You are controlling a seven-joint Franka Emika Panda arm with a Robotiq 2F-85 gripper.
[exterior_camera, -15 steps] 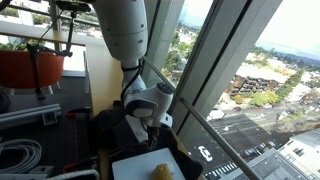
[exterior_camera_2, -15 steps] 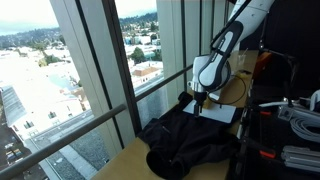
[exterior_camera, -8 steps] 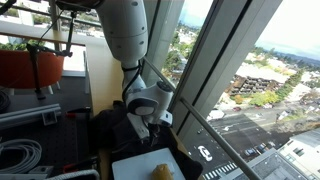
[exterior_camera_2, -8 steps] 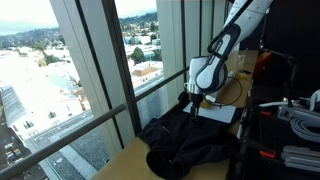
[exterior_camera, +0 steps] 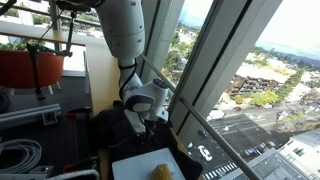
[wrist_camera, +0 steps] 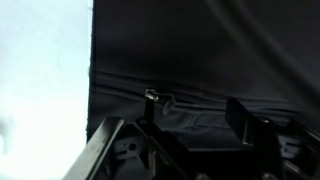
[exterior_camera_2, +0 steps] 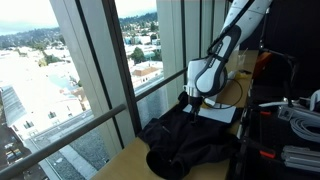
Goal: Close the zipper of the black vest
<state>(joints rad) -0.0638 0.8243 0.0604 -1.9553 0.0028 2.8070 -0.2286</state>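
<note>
The black vest lies crumpled on the table by the window; it also shows in an exterior view. In the wrist view the vest fills most of the frame, with a small silvery zipper pull on a seam. My gripper hangs just above the fabric with its fingers apart; the left finger tip is next to the pull, and I cannot tell if it touches. The gripper shows over the vest near the white sheet in both exterior views.
A white sheet lies beside the vest; it carries a yellowish object. An orange chair and coiled cables stand behind. Slanted window frames run close along the table edge.
The gripper has shifted slightly toward the window side over the vest's edge. The vest has not visibly moved.
</note>
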